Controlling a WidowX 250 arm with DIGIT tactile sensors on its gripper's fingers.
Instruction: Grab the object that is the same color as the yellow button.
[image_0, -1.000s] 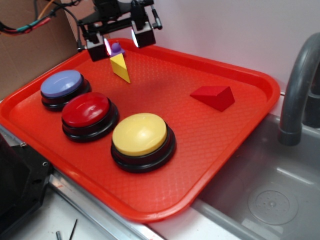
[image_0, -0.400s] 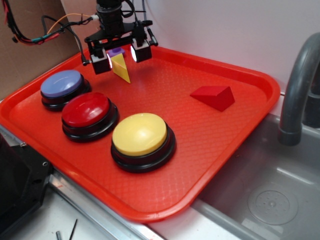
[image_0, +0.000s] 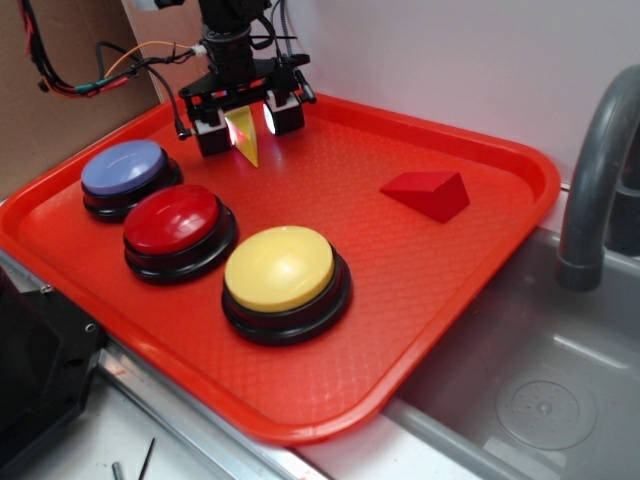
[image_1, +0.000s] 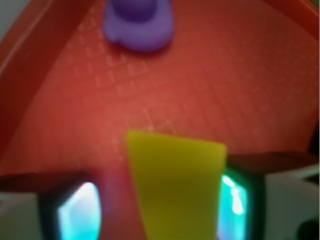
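At the upper left of the exterior frame, the end effector (image_0: 245, 118) is lowered onto the red tray (image_0: 480, 250) with its jaws spread either side of the yellow wedge block (image_0: 243, 133), not yet clenched. The wrist view shows the wedge between both pads, a gap on its left side, so closing should centre it. Just beyond sits the purple knobbed piece (image_1: 139, 24). The yellow button (image_0: 281, 268), the colour reference, sits at lower centre.

Arm reaches down near-vertical at the upper left of the exterior view, gripper (image_0: 244, 116) low with jaws spread and pointing downward, one finger (image_1: 70, 210) on each side of a gap, pads glowing in the wrist view.
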